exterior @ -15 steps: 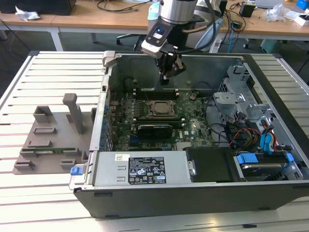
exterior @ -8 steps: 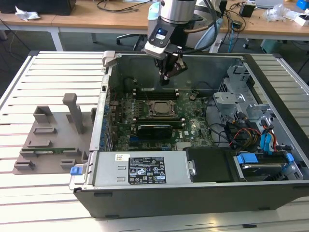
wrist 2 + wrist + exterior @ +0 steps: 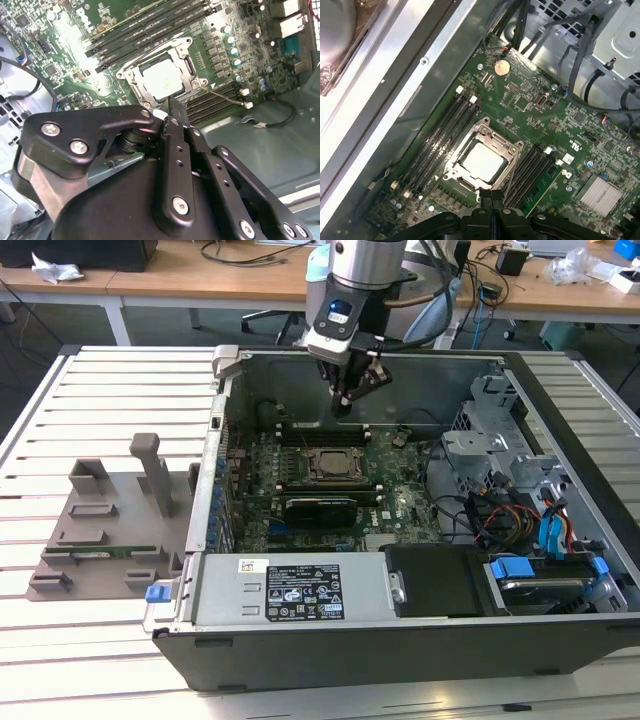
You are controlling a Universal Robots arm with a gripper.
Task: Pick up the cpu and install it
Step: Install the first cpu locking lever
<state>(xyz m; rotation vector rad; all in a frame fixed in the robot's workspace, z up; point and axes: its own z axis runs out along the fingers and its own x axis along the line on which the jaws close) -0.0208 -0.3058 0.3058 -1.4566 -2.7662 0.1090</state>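
The cpu [image 3: 481, 161] is seen seated flat inside the motherboard socket [image 3: 451, 169], between the memory slots [image 3: 440, 137], in both wrist views. The hand [image 3: 352, 392] is held above the open computer case [image 3: 420, 640], apart from the cpu, with its fingers [image 3: 178, 111] pressed together and nothing clamped between them.

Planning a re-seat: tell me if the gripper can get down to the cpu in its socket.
Probably yes: the gripper hangs above the open case, the cpu lies uncovered in the socket, nothing between them.
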